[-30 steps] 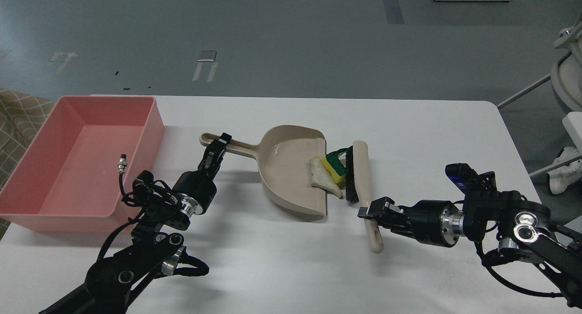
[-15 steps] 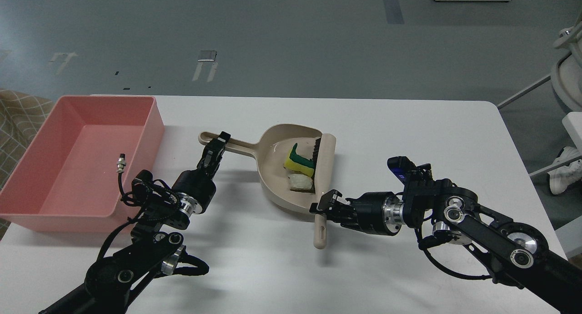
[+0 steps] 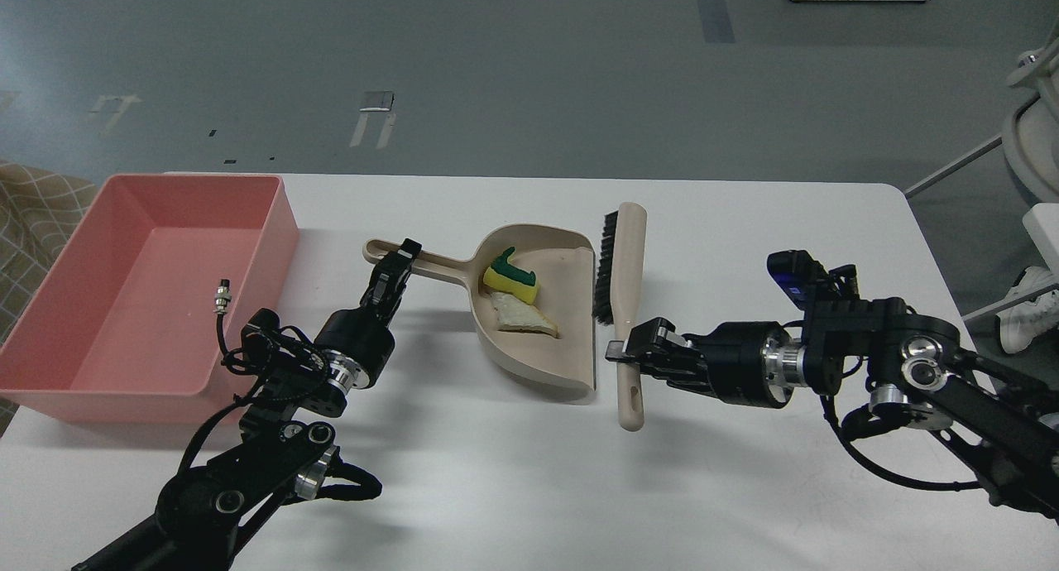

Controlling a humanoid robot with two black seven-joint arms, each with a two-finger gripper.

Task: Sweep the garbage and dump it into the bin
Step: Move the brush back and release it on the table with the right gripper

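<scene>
The beige dustpan (image 3: 563, 356) lies at the table's middle, handle pointing left. Inside it lie the garbage scraps: the yellow sponge piece with a green top (image 3: 511, 278) and the off-white strip (image 3: 523, 318) just below it. My left gripper (image 3: 400, 261) is shut on the dustpan's handle. My right gripper (image 3: 625, 352) is shut on the beige brush (image 3: 629, 265), which is just right of the pan's mouth, bristles facing left. The salmon-pink bin (image 3: 66, 389) stands at the table's left, with nothing in it.
The white table (image 3: 745, 240) ends at its far edge behind the pan and at a rounded right corner. A chair base and a shoe stand on the floor to the right of the table.
My right gripper has drawn the brush back to the right, out of the pan's mouth. The two scraps have slid deeper left inside the pan. The left arm has not moved.
</scene>
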